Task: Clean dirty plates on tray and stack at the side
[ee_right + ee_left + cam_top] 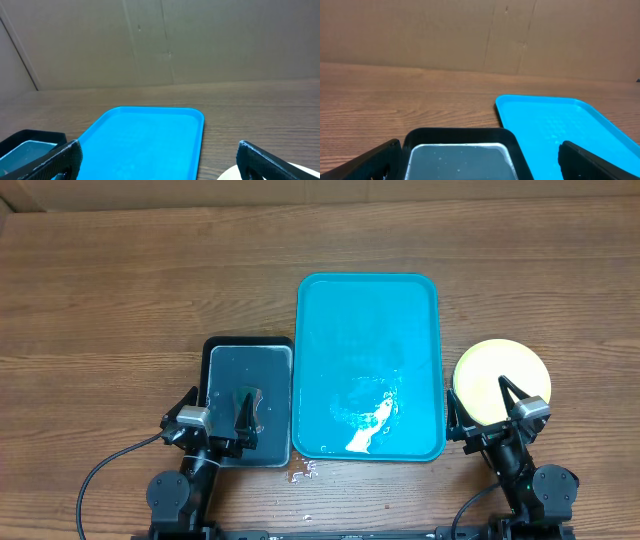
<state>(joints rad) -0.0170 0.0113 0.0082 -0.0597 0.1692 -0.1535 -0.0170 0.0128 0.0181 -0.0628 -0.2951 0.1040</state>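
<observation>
The turquoise tray [368, 310] lies in the middle of the table with no plates on it, only a wet film near its front. It also shows in the left wrist view [555, 120] and the right wrist view [145, 140]. A pale yellow-green plate [500, 375] rests on the bare wood right of the tray, and its edge shows in the right wrist view [227, 176]. I cannot tell whether other plates lie under it, and no blue-white plate shows. My left gripper [215, 418] [480, 170] is open and empty over the black basin. My right gripper [483, 412] [160, 167] is open and empty at the plate's near-left edge.
A black rectangular basin [215, 355] [460, 134] [20, 137] holding water sits against the tray's left side. Water drops [300, 472] lie on the wood in front of the basin and tray. A cardboard wall stands behind the table.
</observation>
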